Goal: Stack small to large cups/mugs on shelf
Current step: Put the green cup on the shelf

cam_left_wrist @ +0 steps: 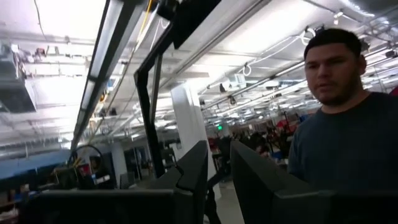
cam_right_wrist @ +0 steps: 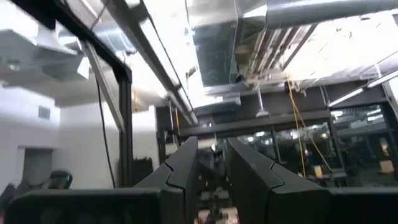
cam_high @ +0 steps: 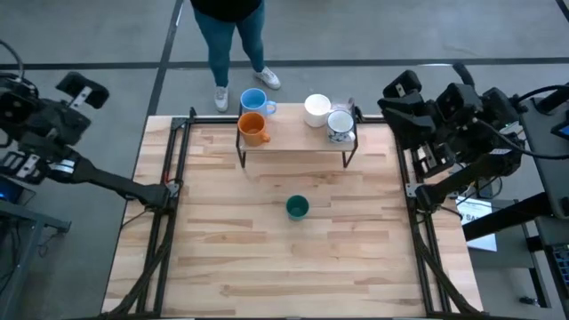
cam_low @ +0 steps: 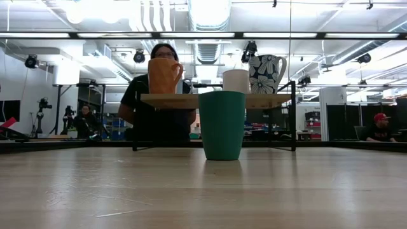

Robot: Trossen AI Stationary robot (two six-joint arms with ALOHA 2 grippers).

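Both arms are folded back off the worktop (cam_high: 293, 258), left gripper (cam_left_wrist: 214, 180) and right gripper (cam_right_wrist: 211, 174) tilted up at the ceiling, jaws slightly apart, empty. On the shelf (cam_high: 298, 142) stand four mugs; its clear glass is hard to make out. One green cup (cam_high: 297, 207) stands mid-worktop.
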